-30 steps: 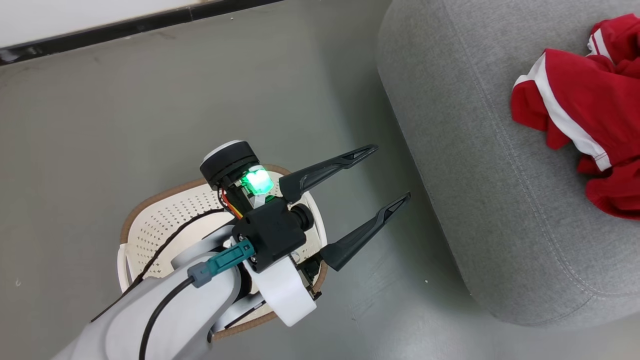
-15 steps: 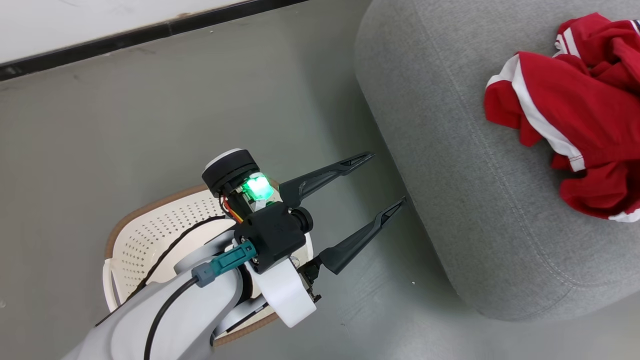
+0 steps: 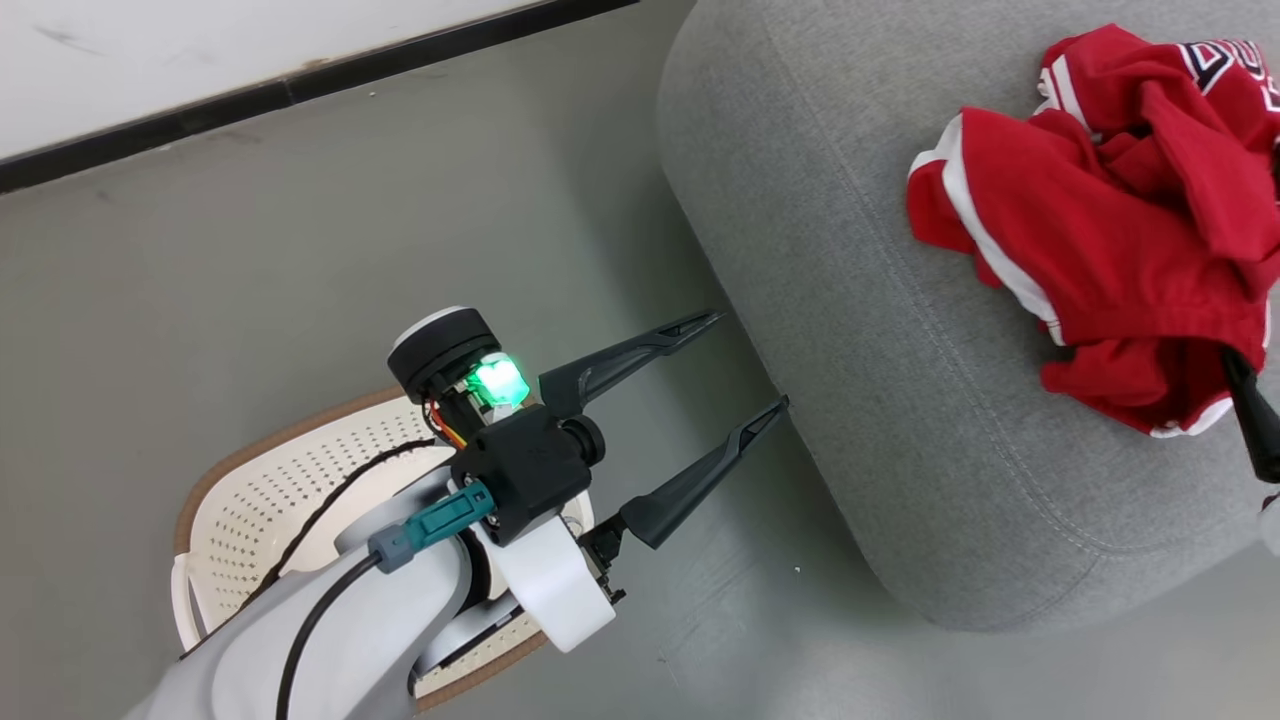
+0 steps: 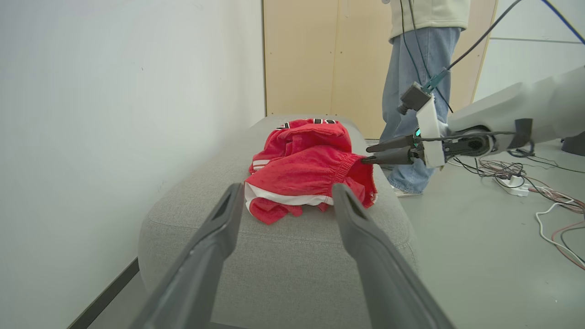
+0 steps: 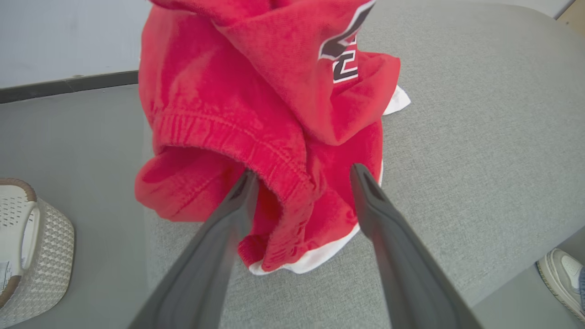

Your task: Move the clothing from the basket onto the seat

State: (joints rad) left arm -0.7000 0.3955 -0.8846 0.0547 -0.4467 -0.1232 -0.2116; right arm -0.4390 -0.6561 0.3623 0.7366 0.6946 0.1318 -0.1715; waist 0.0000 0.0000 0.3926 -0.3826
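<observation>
- The clothing (image 3: 1090, 230) lies as a crumpled red heap on top of the seat (image 3: 850, 330), well in from its rounded end. The basket (image 3: 260, 500) stands on the floor beyond that end, and the part of its inside that we can see holds no cloth.
- The right gripper (image 5: 304, 172) is the nearer one. Its jaws are spread wide and clamp nothing. They straddle the heap's near edge, and one finger (image 5: 237, 196) is tucked at the mouth of the elastic waistband fold.
- The left gripper (image 3: 748, 360) is also spread wide and empty. It hangs over the floor between basket and seat and points at the seat's end, well apart from the cloth.
- From the right gripper the heap lies straight ahead along the fingers, with the waistband opening facing them.
- We find no clean long axis in the bundle. In the left wrist view it runs a little longer along the seat's length, with the white-trimmed hem toward the left gripper and the lettering at the far, upper side.
- We judge the transfer done in effect. The coming move is likely a lift of the left gripper, swinging up over the basket, while the right gripper stays down at the cloth.
</observation>
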